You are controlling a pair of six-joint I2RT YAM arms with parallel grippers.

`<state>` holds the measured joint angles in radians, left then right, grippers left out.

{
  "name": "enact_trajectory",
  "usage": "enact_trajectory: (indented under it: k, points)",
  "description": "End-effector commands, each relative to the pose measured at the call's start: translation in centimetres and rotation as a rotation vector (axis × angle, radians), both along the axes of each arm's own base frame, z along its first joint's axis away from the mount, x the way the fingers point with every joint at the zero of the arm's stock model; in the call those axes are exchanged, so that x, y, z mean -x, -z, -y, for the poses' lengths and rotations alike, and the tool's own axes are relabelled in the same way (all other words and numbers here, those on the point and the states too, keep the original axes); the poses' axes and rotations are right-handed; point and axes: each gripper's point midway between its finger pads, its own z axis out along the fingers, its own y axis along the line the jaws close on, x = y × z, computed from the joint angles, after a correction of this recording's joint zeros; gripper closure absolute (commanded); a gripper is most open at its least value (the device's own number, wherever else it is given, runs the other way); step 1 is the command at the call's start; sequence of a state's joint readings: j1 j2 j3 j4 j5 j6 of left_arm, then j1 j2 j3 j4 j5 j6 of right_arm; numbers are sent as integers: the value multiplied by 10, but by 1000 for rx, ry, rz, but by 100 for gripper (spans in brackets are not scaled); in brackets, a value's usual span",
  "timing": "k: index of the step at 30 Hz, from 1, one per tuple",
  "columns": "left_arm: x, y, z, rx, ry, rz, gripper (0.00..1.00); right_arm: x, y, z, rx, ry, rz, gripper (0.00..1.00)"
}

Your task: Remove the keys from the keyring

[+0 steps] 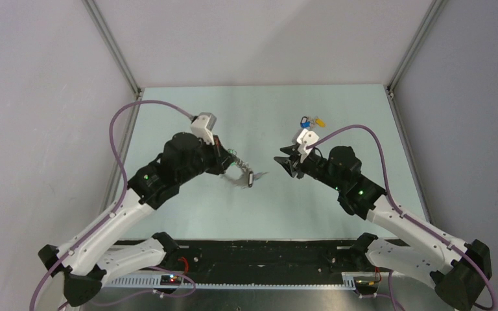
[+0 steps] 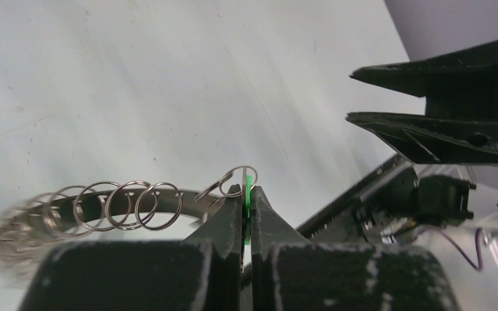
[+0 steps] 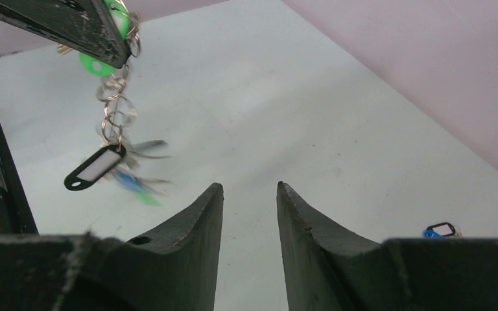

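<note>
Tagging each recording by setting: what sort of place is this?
Probably a lab robot test cell: a pale green tabletop boxed in by plain grey panel walls on aluminium frame struts, with a white-and-black left arm and right arm mounted at its near edge.

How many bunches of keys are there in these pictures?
2. The hanging bunch dangles from the left claw. The small bunch lies on the table, beyond the right claw. More could be hidden.

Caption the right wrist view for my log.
Right gripper, jaws open and empty, faces keys dangling off the keyring held by the left gripper.
</note>
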<state>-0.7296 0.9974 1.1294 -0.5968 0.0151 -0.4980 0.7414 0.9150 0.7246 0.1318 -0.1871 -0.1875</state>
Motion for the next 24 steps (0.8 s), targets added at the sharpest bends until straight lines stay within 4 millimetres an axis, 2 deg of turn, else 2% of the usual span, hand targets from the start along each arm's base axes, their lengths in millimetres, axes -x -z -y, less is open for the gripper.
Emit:
enact_trajectory:
  k: [1,3,4,7,8,9,10,11,14,16,20,22,24]
  points:
    - [17,5,11,-134,144,-176,100,-12,-17,13,-136,81,-24,59]
    - [15,16,9,-192,131,-248,100,-18,-18,18,-194,115,-68,52]
    - [13,18,10,-215,137,-263,100,-22,-18,22,-244,149,-117,40]
    - [8,8,15,-236,172,-245,100,-39,-21,34,-375,281,-204,33]
    - [7,10,14,-259,179,-245,100,-47,-22,43,-430,352,-228,31]
    - [3,5,13,-270,182,-219,100,-50,-21,44,-442,372,-240,26]
    - [2,6,13,-286,188,-218,100,-51,-18,46,-453,383,-259,8]
    - [1,1,14,-290,210,-195,100,-50,-20,47,-459,382,-263,2]
    - [8,-7,28,-265,338,-176,100,-48,-18,51,-432,375,-259,1]
    - [6,-10,31,-281,375,-148,100,-45,-17,55,-393,368,-231,1]
    - [-17,-14,16,-427,307,-62,100,-38,-20,59,-331,313,-143,1]
    - [-31,-17,10,-486,257,-21,91,-33,-23,55,-319,259,-116,1]
    - [-39,-21,10,-532,254,22,93,-29,-28,50,-318,209,-95,3]
